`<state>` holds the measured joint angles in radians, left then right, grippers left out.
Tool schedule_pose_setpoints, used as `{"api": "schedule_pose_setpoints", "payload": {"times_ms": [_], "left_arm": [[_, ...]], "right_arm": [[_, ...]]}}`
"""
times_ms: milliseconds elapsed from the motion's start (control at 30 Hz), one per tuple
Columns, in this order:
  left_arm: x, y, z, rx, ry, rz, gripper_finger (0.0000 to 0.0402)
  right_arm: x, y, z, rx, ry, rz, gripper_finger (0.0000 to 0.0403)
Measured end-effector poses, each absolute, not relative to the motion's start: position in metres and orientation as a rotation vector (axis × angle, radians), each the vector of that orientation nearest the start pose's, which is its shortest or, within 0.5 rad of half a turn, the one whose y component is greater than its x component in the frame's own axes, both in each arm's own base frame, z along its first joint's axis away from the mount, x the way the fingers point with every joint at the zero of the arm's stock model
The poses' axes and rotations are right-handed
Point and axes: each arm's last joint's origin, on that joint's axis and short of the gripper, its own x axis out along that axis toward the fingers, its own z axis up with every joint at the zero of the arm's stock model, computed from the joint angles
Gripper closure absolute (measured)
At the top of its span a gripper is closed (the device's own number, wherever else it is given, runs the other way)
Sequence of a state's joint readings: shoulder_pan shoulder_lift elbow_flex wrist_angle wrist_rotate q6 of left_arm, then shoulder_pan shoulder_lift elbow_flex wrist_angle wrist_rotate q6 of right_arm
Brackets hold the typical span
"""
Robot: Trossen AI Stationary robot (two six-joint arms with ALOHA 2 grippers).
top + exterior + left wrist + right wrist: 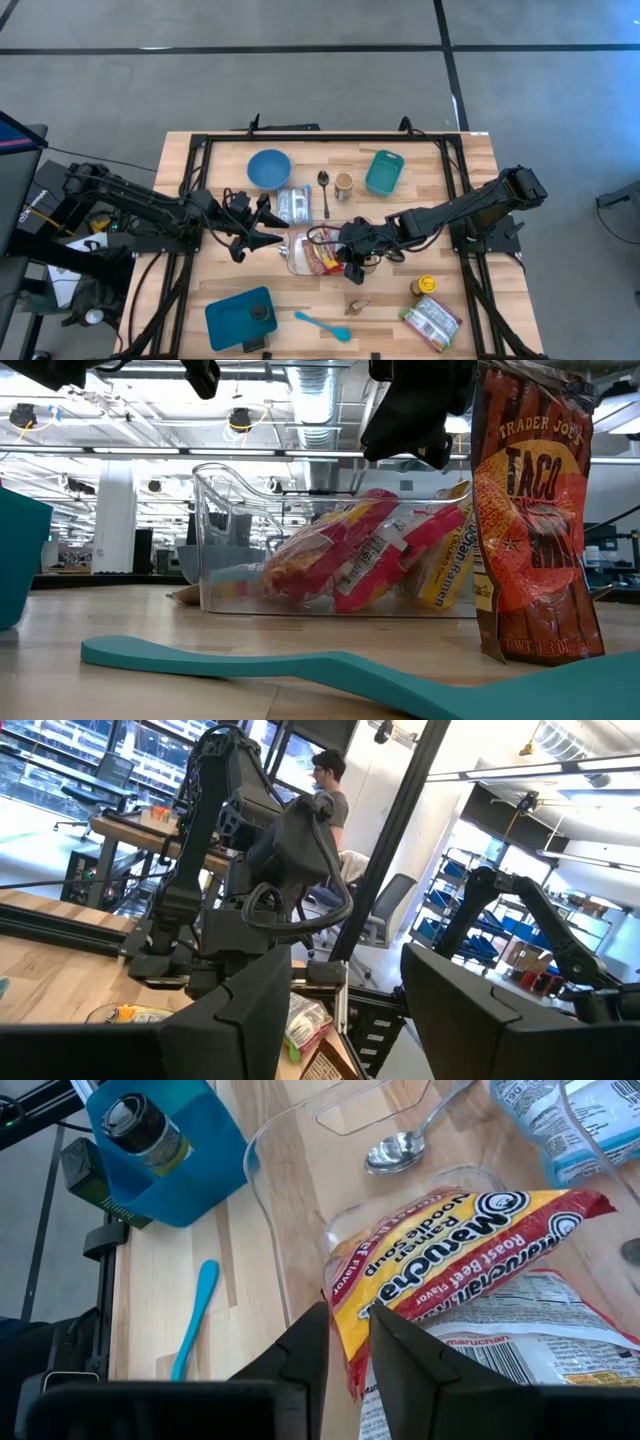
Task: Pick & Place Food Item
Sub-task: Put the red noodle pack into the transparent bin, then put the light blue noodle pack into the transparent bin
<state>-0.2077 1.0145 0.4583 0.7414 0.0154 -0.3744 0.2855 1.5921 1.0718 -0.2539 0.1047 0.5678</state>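
Note:
A clear plastic bin stands at the table's middle with yellow-and-red ramen packets lying in it. My right gripper slants down over the bin's right part. It is open by a narrow gap, and the top ramen packet is below the fingertips. That packet lies on another packet in the bin. My left gripper hovers open just left of the bin, level, with nothing between its fingers. My right gripper has its fingers above the top ramen packet, coming slanting down from the table's right. The fingers do not touch it. The packet lies flat in the bin, resting on the packet beneath.
A taco bag stands upright near the front right. A teal spatula and a blue tray with a jar lie in front. A blue bowl, spoon, cup and teal bin stand behind.

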Motion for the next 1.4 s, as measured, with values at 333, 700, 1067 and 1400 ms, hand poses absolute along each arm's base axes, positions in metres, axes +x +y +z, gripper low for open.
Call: {"api": "schedule_pose_setpoints", "payload": {"times_ms": [333,700,1067,1400], "left_arm": [[0.211,-0.045,0.267,-0.39,-0.141,-0.254,0.0216],[0.211,-0.045,0.267,-0.39,-0.141,-0.255,0.0216],[0.211,-0.045,0.267,-0.39,-0.141,-0.255,0.0216],[0.211,-0.045,0.267,-0.39,-0.141,-0.254,0.0216]], "right_arm": [[0.323,0.089,0.234,0.391,0.774,-0.053,0.0332],[0.315,0.074,0.241,0.339,0.79,-0.152,0.0338],[0.297,0.073,0.263,0.201,0.721,-0.232,0.04],[0.276,0.085,0.275,0.047,0.643,-0.414,0.04]]}}
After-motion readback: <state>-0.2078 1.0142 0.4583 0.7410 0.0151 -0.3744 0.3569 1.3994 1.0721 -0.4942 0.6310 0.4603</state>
